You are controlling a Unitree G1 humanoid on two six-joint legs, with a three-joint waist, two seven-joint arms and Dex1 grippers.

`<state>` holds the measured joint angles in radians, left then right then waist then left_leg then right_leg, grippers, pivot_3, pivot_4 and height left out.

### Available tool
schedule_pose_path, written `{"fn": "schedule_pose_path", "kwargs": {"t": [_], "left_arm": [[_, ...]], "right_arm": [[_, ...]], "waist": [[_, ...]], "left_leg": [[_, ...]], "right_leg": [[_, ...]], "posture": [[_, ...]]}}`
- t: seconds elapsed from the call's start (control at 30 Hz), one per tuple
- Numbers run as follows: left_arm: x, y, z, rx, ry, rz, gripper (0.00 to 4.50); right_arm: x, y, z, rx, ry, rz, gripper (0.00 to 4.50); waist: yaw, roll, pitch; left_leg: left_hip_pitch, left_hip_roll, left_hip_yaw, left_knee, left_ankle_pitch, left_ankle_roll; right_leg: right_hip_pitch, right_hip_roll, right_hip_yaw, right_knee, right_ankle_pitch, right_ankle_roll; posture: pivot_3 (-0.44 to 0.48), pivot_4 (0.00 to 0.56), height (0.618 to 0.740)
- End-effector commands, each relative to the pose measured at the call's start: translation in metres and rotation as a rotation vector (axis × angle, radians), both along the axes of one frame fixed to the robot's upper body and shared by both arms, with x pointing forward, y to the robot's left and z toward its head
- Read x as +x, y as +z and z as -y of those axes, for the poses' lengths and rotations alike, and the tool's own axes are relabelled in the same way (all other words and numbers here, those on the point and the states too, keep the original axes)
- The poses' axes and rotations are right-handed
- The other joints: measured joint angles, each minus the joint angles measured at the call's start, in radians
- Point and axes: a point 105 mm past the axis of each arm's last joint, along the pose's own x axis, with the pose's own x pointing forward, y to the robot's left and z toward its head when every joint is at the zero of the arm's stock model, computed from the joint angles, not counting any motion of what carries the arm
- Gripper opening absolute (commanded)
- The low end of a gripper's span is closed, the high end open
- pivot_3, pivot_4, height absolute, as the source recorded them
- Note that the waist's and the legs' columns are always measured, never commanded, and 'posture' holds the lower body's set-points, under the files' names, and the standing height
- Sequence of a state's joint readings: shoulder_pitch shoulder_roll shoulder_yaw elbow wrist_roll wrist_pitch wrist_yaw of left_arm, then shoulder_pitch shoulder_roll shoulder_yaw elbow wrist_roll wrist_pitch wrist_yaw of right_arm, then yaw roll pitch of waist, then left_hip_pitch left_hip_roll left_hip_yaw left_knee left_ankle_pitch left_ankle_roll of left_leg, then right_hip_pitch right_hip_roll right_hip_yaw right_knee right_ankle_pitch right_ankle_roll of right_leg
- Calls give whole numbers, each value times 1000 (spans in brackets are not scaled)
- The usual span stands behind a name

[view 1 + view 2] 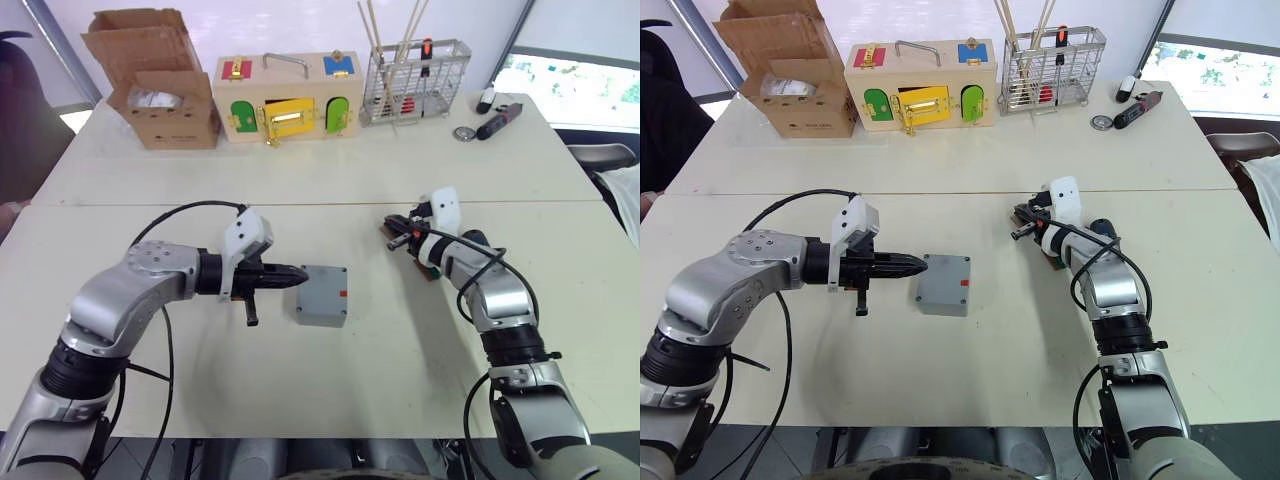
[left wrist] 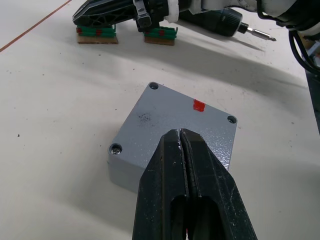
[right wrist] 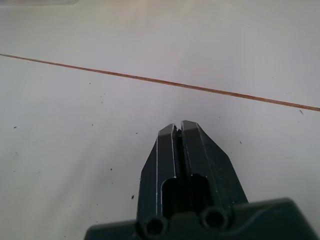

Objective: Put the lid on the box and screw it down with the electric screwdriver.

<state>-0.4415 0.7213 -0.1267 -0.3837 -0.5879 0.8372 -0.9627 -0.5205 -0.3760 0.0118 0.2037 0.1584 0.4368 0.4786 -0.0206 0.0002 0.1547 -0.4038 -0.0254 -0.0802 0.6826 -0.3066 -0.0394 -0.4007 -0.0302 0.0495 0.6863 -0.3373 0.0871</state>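
Observation:
The grey box (image 1: 322,297) stands on the table between my arms, a red mark on its top edge. The lid (image 2: 170,117) lies flat on it, closing it, with its corner holes showing. My left gripper (image 2: 179,134) is shut and empty, level with the table, its tip at the box's left edge. To the right of the box, my right gripper (image 3: 178,126) is shut on nothing and low over a small green block on the table. A dark cylinder with a thin metal bit, the electric screwdriver (image 2: 225,22), shows close behind that gripper's base, mostly hidden.
Along the table's far edge stand a brown cardboard box (image 1: 160,85), a wooden box with coloured doors (image 1: 285,100) and a wire basket (image 1: 415,80) holding sticks. A black-and-red tool (image 1: 498,120) lies at the far right. A seam (image 1: 300,204) crosses the table.

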Motion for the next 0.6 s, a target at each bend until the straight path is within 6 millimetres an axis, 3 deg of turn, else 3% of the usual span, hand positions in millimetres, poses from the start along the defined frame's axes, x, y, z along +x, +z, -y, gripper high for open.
{"fn": "schedule_pose_path", "kwargs": {"t": [0.03,0.47,0.6], "left_arm": [[0,5,-1,-2,-5,33,0],[1,8,-1,-14,-8,37,0],[1,11,-2,-16,-10,41,0]], "right_arm": [[3,21,4,9,-9,71,42],[-3,51,-1,47,10,137,42],[-22,72,-14,88,122,174,42]], "waist": [[0,0,0],[0,0,0],[1,0,0]], "left_leg": [[0,0,0,0,0,0],[0,0,0,0,0,0],[0,0,0,0,0,0]], "right_leg": [[0,0,0,0,0,0],[0,0,0,0,0,0],[0,0,0,0,0,0]], "posture": [[0,150,740],[0,150,740],[0,150,740]]}}
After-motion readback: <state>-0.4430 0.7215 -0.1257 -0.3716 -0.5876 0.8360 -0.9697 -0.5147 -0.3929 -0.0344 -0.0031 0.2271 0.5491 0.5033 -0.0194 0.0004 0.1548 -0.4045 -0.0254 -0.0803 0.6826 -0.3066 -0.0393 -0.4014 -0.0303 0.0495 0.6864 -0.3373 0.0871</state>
